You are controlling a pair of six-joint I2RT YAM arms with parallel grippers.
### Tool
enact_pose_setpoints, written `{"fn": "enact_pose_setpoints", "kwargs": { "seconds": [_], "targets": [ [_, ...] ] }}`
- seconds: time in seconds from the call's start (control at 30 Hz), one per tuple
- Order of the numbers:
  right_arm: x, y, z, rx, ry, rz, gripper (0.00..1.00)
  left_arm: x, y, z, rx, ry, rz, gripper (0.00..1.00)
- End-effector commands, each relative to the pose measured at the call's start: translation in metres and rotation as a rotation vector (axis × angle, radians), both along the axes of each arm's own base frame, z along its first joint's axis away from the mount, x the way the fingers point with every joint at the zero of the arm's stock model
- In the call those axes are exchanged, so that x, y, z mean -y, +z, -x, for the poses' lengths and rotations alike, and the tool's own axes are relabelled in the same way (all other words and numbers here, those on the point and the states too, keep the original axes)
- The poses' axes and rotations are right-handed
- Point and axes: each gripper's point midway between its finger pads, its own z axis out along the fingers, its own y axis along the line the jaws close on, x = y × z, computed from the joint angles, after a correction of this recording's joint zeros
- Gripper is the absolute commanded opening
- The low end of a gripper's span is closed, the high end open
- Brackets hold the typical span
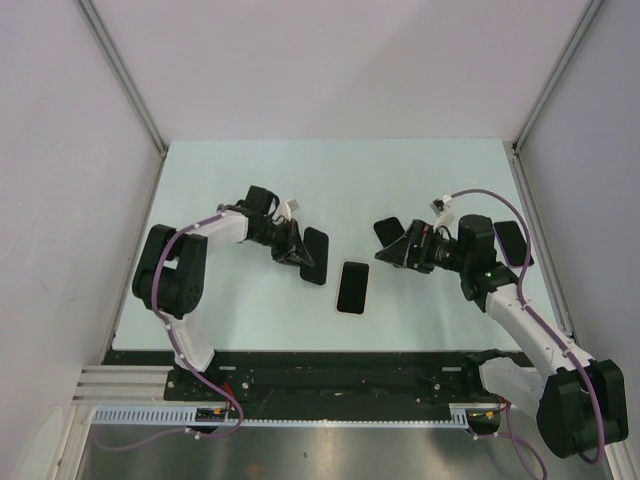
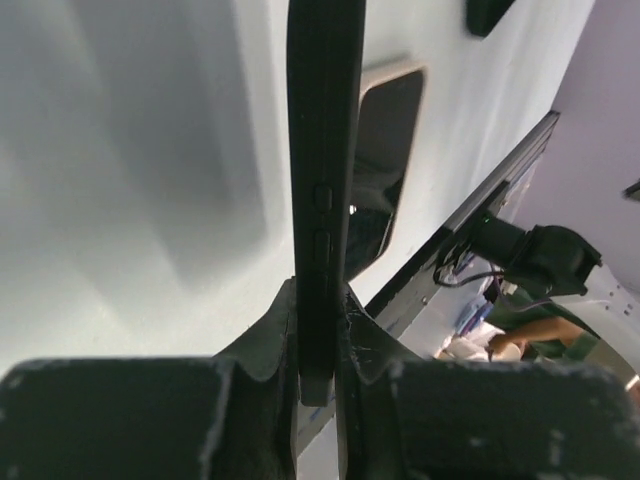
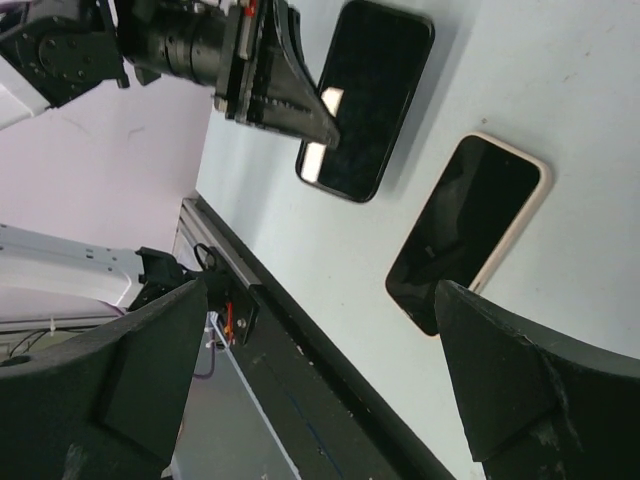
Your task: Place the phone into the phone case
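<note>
Pale counter [image 1: 420, 180] carries the phone case [image 1: 352, 287]; left hand [image 1: 297, 250] clamps the phone [image 1: 315, 258] edge-on, right hand [image 1: 392, 247] spread wide, empty.

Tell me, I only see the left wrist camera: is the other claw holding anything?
Observer: No, the right claw is wide open and empty, near the pale-rimmed phone.
Operator: Is my black thing flat or tipped up?
Observer: From above, the black slab in the left claw is tipped up, well off flat.
Operator: Anything else out there?
Observer: Another dark flat thing lies far right, partly behind the right arm.
</note>
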Motion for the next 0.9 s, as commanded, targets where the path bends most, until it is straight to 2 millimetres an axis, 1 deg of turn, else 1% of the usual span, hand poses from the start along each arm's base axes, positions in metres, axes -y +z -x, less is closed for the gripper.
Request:
{"fn": "enact_pose_setpoints", "kwargs": {
  "seconds": [0.0,0.03,0.1,0.13,0.23,0.27,0.37,0.4,0.47,0.5,0.57,0.6,0.63,0.67,0.7,0.73,0.77,0.8,0.83,0.87],
  "targets": [
    [0.005,0.013,-0.001,0.055,0.007,0.029,1.00,0.002,-0.009,0.026,-0.047,-0.049,0.043,0.00],
    [0.005,0.012,0.001,0.054,0.019,0.032,1.00,0.002,-0.017,0.036,-0.071,-0.059,0.040,0.00],
    [0.006,0.011,0.001,0.060,0.019,0.041,1.00,0.004,-0.022,0.042,-0.076,-0.067,0.035,0.01],
    [0.007,0.010,0.001,0.057,0.013,0.047,1.00,0.004,-0.027,0.049,-0.090,-0.075,0.025,0.02],
    [0.011,0.008,-0.005,0.063,-0.015,0.081,0.99,0.002,-0.035,0.055,-0.100,-0.068,-0.009,0.02],
    [0.011,0.009,-0.007,0.073,-0.012,0.094,1.00,0.000,-0.035,0.055,-0.094,-0.064,-0.024,0.04],
    [0.017,0.008,-0.019,0.046,-0.057,0.145,1.00,-0.007,-0.034,0.055,-0.070,-0.048,-0.081,0.25],
    [0.022,0.006,-0.027,0.035,-0.096,0.177,1.00,-0.013,-0.034,0.055,-0.066,-0.036,-0.119,0.35],
    [0.026,0.003,-0.034,0.024,-0.128,0.202,1.00,-0.016,-0.031,0.052,-0.052,-0.026,-0.151,0.41],
    [0.030,0.001,-0.041,0.010,-0.155,0.233,1.00,-0.019,-0.027,0.050,-0.036,-0.018,-0.165,0.48],
    [0.036,-0.004,-0.051,-0.014,-0.195,0.277,1.00,-0.026,-0.023,0.043,-0.003,0.007,-0.218,0.53],
    [0.044,-0.009,-0.056,-0.036,-0.237,0.316,1.00,-0.028,-0.021,0.041,0.010,0.013,-0.232,0.56],
    [0.048,-0.006,-0.065,-0.038,-0.264,0.330,1.00,-0.031,-0.018,0.035,0.038,0.026,-0.257,0.57],
    [0.052,-0.006,-0.070,-0.042,-0.289,0.344,1.00,-0.033,-0.012,0.034,0.050,0.034,-0.269,0.57],
    [0.064,-0.008,-0.077,-0.055,-0.351,0.380,0.99,-0.036,-0.008,0.032,0.067,0.043,-0.284,0.59],
    [0.069,-0.004,-0.085,-0.058,-0.394,0.381,1.00,-0.037,-0.001,0.027,0.091,0.053,-0.296,0.61],
    [0.082,-0.004,-0.092,-0.067,-0.449,0.392,1.00,-0.043,0.007,0.025,0.130,0.069,-0.321,0.62],
    [0.099,-0.003,-0.102,-0.060,-0.528,0.421,1.00,-0.046,0.014,0.022,0.158,0.078,-0.332,0.69],
    [0.111,-0.003,-0.108,-0.061,-0.587,0.439,1.00,-0.048,0.023,0.019,0.190,0.085,-0.340,0.76],
    [0.142,-0.001,-0.120,-0.057,-0.724,0.492,1.00,-0.055,0.032,0.018,0.238,0.091,-0.368,0.82]
  ]
}}
